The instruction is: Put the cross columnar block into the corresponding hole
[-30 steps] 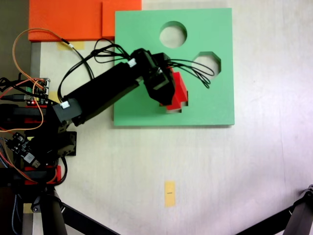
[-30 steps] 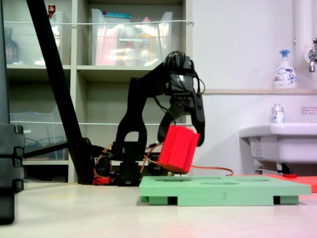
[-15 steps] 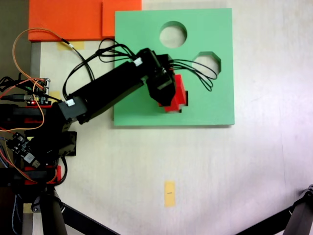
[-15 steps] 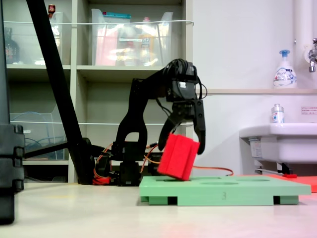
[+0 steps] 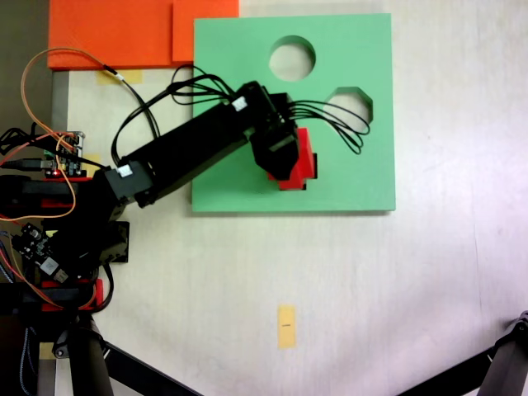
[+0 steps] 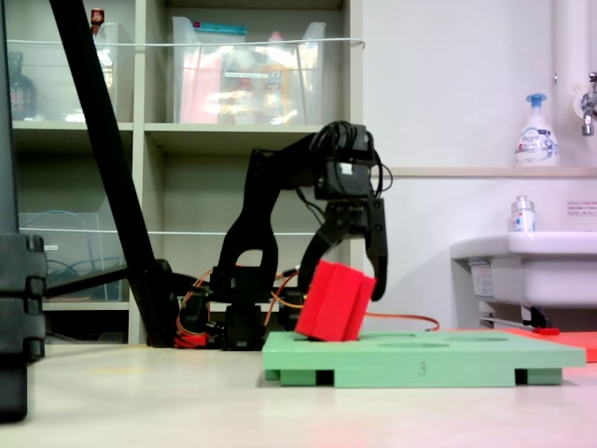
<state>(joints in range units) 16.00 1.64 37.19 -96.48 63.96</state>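
The red cross columnar block (image 5: 304,158) (image 6: 336,301) leans tilted over the lower middle of the light-green foam board (image 5: 355,173) (image 6: 420,353). In the side fixed view its lower end meets the board's top. My black gripper (image 5: 285,157) (image 6: 347,285) is shut on the block, one finger on each side of it. The plus-shaped hole (image 5: 299,186) lies under the block, with just a dark sliver showing at the block's lower edge.
The board also has a round cut-out (image 5: 292,58) and an octagonal cut-out (image 5: 351,103). Orange foam sheets (image 5: 124,33) lie at the top left. A yellow sticker (image 5: 285,326) sits on the table below. Wiring and circuit boards (image 5: 58,157) crowd the arm's base at the left.
The gripper has come down with the red block. The block's lower end has dropped from above the board onto it at the plus cut-out, and it stands less tilted.
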